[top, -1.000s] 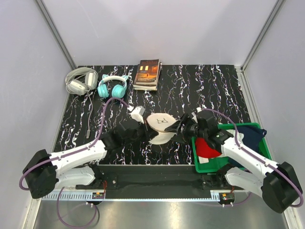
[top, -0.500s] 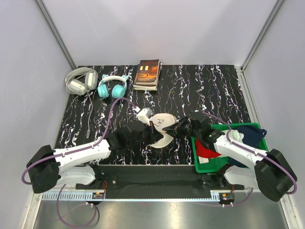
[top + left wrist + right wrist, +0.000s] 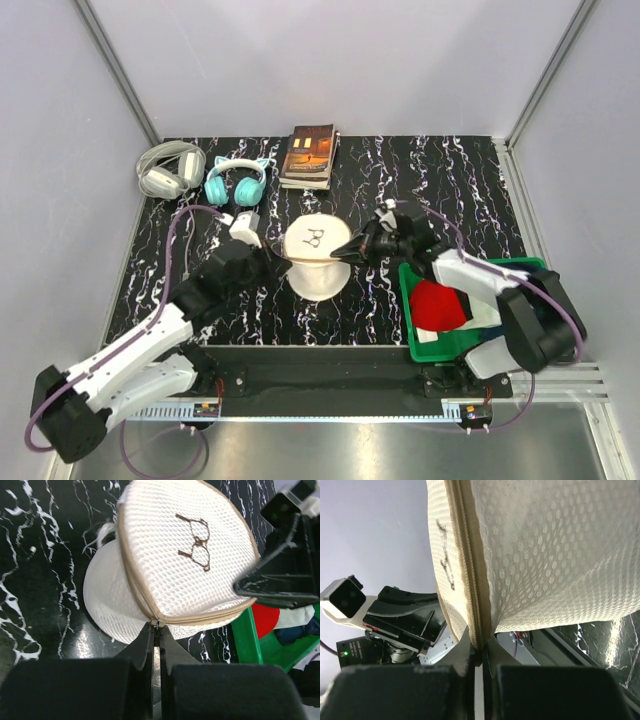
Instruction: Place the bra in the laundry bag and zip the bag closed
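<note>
The laundry bag, a round cream mesh pouch with a small black drawing on its face, sits between both grippers at the table's middle. My left gripper is on its left side. In the left wrist view that gripper is shut on the zip pull at the tan rim. My right gripper is on the bag's right side. In the right wrist view it is shut on the zip rim, with mesh bulging above. The bra is hidden.
A green bin at the near right holds a red cloth, and the right arm lies over it. White-grey headphones, teal headphones and a book lie along the back of the black marbled table.
The right gripper has shut on the bag's rim. The left arm swung left and back, carrying the zip pull, and the bag shifted left and away from the bin.
</note>
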Motion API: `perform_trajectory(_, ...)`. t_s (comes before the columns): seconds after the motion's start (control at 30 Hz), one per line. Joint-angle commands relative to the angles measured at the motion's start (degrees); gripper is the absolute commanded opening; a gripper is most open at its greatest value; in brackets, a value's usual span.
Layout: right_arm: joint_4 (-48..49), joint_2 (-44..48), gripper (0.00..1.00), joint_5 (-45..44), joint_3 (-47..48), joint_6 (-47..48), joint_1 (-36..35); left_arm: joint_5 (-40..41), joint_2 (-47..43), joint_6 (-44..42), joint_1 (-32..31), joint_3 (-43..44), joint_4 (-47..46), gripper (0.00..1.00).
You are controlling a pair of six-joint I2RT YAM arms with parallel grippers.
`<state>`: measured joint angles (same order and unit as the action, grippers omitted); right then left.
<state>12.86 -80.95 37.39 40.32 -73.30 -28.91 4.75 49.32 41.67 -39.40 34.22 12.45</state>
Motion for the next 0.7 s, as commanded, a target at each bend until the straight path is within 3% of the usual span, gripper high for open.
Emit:
perform_trajectory(0.0, -0.38, -9.2, 0.0, 11.56, 8.62, 10.62, 1.31, -4.39, -4.41, -4.14, 1.69, -0.73, -3.02, 0.0)
perform_trajectory(0.07, -4.83, -11.59, 0.1, 10.35, 13.88, 13.51, 1.22, -8.0, -3.54, -2.3, -0.31, -0.82, -4.97, 0.0)
perform_trajectory(0.13, -10.03, -13.88, 0.42, 7.63, 17.33, 16.07, 1.31, -5.22, -2.04, -1.07, -3.13, -0.03, -6.47, 0.0)
perform_trajectory(0.23, -16.19, -12.93, 0.7, -0.35, 18.05, 17.84, 1.22, -2.39, 2.26, 2.25, -6.65, 1.29, -8.14, 0.0)
perform_trajectory(0.33, -20.59, -7.92, 0.85, -7.56, 13.66, 19.59, 1.31, -0.02, 6.66, 5.86, -7.89, 2.69, -8.4, 0.0)
perform_trajectory(0.47, -22.45, 1.46, 0.96, -10.49, 2.79, 18.38, 1.31, 1.66, 12.27, 5.88, -10.95, 5.06, -9.63, 0.0)
perform_trajectory(0.67, -17.98, 13.6, 0.91, -8.91, -4.37, 8.62, 1.13, 2.1, 15.1, 6.23, -14.04, 5.6, -12.09, 0.0)
